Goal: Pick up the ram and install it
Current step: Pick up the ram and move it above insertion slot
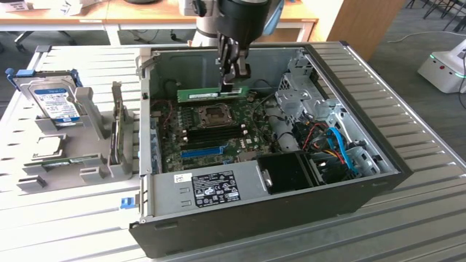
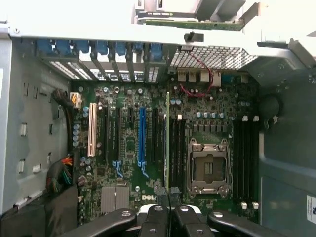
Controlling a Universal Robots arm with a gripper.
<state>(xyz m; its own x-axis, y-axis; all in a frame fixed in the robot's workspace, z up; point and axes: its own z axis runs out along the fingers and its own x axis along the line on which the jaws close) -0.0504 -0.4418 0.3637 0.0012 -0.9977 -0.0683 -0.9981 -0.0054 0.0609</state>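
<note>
Exterior view: my gripper [image 1: 234, 82] hangs inside the open computer case [image 1: 291, 215], jaws pinched almost shut on the top edge of the ram [image 1: 209, 94].
The green stick rides on edge above the motherboard [image 1: 218, 143], near the CPU socket [image 1: 216, 113]. Its long axis is level and reaches toward the exterior view's left, and it is gripped near one end. I judge this hold keeps the contact edge facing the board. Wrist view: the ram [image 2: 167, 138] shows as a thin line running out from the gripper [image 2: 167, 192], parallel with the black memory slots [image 2: 178, 148] beside the CPU socket [image 2: 209, 165]. Whether it touches a slot, I cannot tell.
</note>
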